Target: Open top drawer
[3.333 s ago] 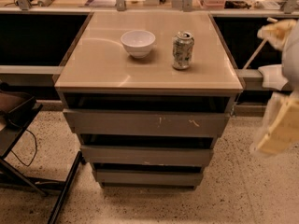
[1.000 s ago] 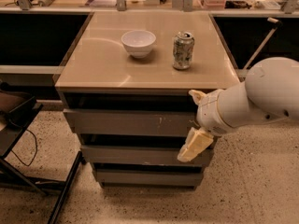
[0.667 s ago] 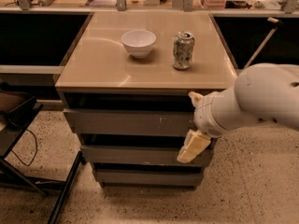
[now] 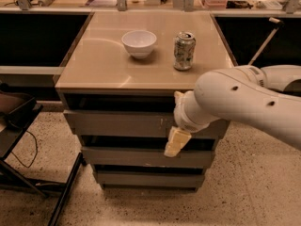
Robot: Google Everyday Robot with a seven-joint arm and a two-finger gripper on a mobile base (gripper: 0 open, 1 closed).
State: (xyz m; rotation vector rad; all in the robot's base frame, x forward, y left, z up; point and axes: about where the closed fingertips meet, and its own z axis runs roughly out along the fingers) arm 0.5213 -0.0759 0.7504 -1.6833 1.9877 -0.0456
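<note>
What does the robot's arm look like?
The arm is fat, round and smooth, white all over, with a few small dark dots. Its gripper, in front of the top drawer near its right end, is pale creamy yellow and blocky. No cables show.

Your top drawer (image 4: 117,124) is the widest of 3 grey, handle-less fronts stacked under a tan tabletop (image 4: 99,65). Its long, flat front runs level, just below a dark gap beneath that top, and it stands slightly forward of the 2 narrower fronts under it. Small pale scratches show right of centre. The gripper (image 4: 175,126) sits in front of the drawer's right part, hiding that stretch from you.
</note>
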